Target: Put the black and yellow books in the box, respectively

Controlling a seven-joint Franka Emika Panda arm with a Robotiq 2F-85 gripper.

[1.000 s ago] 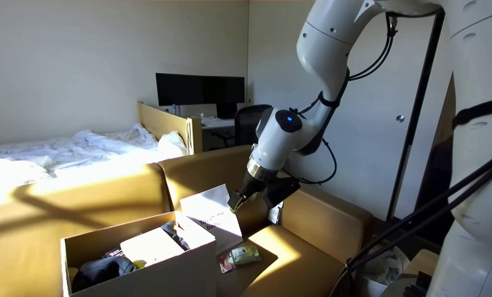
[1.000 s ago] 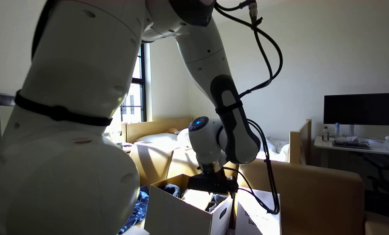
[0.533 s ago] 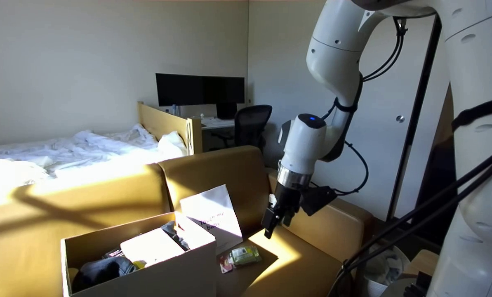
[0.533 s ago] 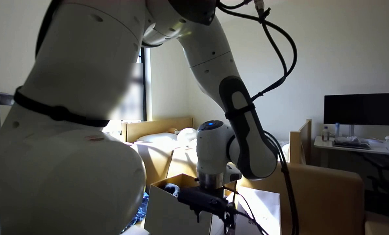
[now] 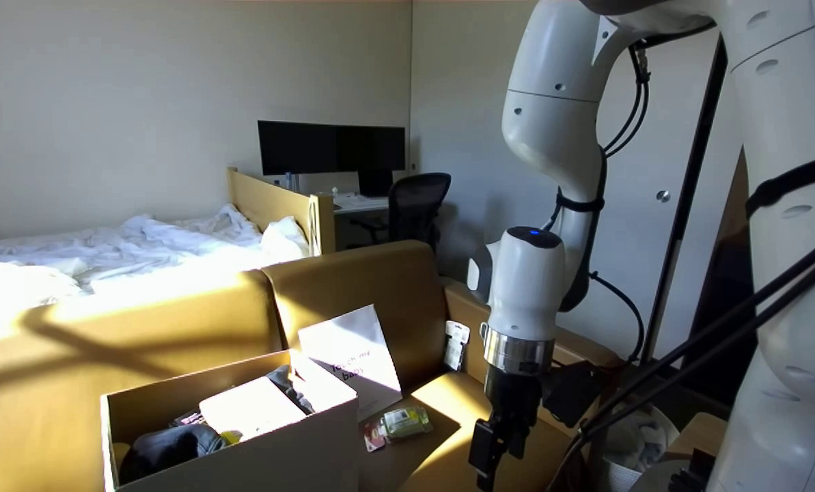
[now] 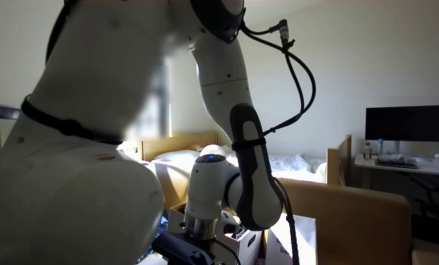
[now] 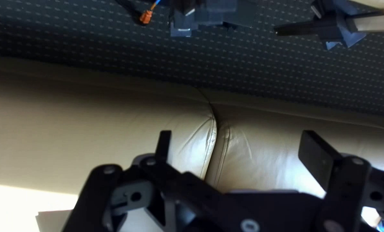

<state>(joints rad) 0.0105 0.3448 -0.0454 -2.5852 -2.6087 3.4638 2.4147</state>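
1. Evidently the box (image 5: 298,451) sits at left, before the back of the sofa (image 5: 352,280), open at the top, presumably so that books can be lowered straight in
2. Within it, a dark bundle (image 5: 175,447) lies left of a pale flat thing (image 5: 253,408) washed out by sun; a yellow patch (image 5: 231,437) shows beside them, perhaps the yellow book, though too little is visible to tell, and I can pick out no black book
3. Just right of the box, a white printed panel (image 5: 352,359) stands tilted, probably propped out of the way
4. Next, a green packet (image 5: 406,424) lies just beside a red card (image 5: 374,438), likely set aside
5. At right, on the near side, the pincer (image 7: 237,148) points down above the sofa, jaws wide apart; the wrist view shows a cushion seam (image 7: 215,141) between them, nothing held, nothing visibly touched, a pose I judge fit for reaching down
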